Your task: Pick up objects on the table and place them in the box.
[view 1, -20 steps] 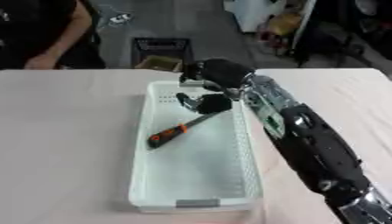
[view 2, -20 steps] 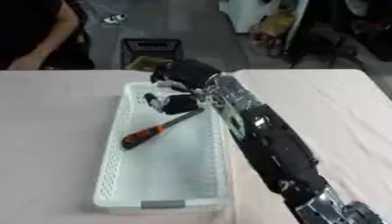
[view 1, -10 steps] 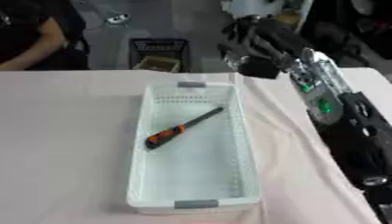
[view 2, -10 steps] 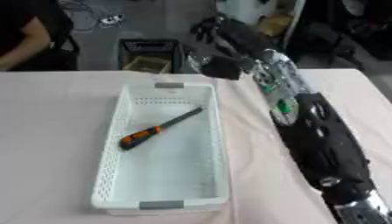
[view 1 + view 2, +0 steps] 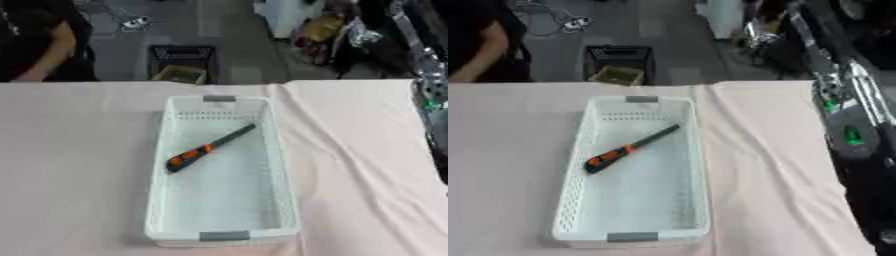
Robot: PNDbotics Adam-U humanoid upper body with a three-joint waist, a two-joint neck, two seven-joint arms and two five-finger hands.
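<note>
A white slatted box (image 5: 157, 200) stands lengthwise in the middle of the pink table. Inside it lies a screwdriver (image 5: 207, 148) with an orange-and-black handle and a dark shaft, slanting from lower left to upper right. My right arm (image 5: 846, 125) rises along the right edge; its hand shows at the top right, beyond the table's far edge. My left hand shows in neither view.
A pink cloth (image 5: 79, 165) covers the table, with folds to the right of the box. Beyond the far edge stands a black crate (image 5: 182, 60) on the floor, and a person sits at the upper left.
My right hand has lifted up and away from the box and is now at the top right of the picture. The screwdriver stays lying in the box.
</note>
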